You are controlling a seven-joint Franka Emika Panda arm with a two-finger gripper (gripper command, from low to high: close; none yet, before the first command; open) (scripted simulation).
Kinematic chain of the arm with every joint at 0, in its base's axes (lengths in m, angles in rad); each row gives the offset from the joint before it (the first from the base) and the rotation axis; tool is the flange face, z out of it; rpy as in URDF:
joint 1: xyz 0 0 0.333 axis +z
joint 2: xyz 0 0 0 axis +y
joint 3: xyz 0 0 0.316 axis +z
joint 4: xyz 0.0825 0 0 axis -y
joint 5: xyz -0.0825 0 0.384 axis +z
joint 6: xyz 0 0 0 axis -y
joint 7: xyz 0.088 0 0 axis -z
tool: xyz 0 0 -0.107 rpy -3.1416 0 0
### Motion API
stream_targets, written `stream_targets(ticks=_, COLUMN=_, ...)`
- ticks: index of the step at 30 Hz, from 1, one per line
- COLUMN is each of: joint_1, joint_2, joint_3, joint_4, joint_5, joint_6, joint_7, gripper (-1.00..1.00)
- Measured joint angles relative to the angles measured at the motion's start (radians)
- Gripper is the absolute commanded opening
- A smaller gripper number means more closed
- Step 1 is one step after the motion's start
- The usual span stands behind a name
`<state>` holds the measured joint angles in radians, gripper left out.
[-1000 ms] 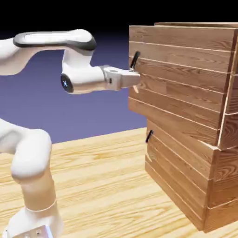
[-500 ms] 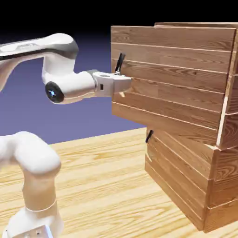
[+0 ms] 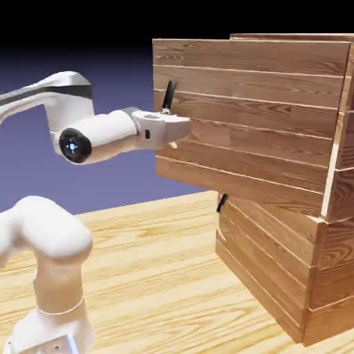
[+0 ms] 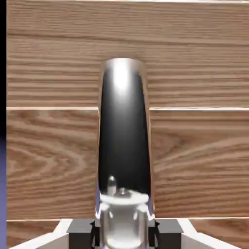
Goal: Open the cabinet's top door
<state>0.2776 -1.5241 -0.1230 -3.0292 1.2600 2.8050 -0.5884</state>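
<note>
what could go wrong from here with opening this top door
The gripper grips the top door's handle only at one end, with most of the black bar beyond the fingertips, so it might slip off as the door swings.

The top door stands partly open, its free edge out past the lower door; if the arm doesn't follow its arc, the pull could twist the handle in the fingers.

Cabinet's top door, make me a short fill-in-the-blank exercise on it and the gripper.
The gripper is closed on the top door's ____.
The top door stands ____, swung out from the cabinet.
The bottom door is ____.
Both doors are made of ____ planks.
Missing words: handle; open; closed; wooden.
</note>
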Motion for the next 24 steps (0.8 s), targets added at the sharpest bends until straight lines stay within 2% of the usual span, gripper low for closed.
stream_targets(ticks=7, joint_1=-0.173, joint_2=-0.126, joint_3=-0.19, joint_4=-0.017, joint_5=-0.239, joint_6=-0.304, joint_7=0.089, gripper=-1.0)
stream_targets(ticks=13, joint_1=-0.271, joint_2=-0.154, joint_3=-0.405, joint_4=0.033, joint_5=-0.421, joint_6=-0.558, joint_7=0.102, gripper=-1.0)
stream_targets(ticks=19, joint_1=-0.282, joint_2=-0.118, joint_3=-0.622, joint_4=0.153, joint_5=-0.589, joint_6=-0.806, joint_7=0.093, gripper=-1.0)
stream_targets(ticks=24, joint_1=-0.202, joint_2=-0.065, joint_3=-0.785, joint_4=0.32, joint_5=-0.711, joint_6=-1.022, joint_7=0.087, gripper=-1.0)
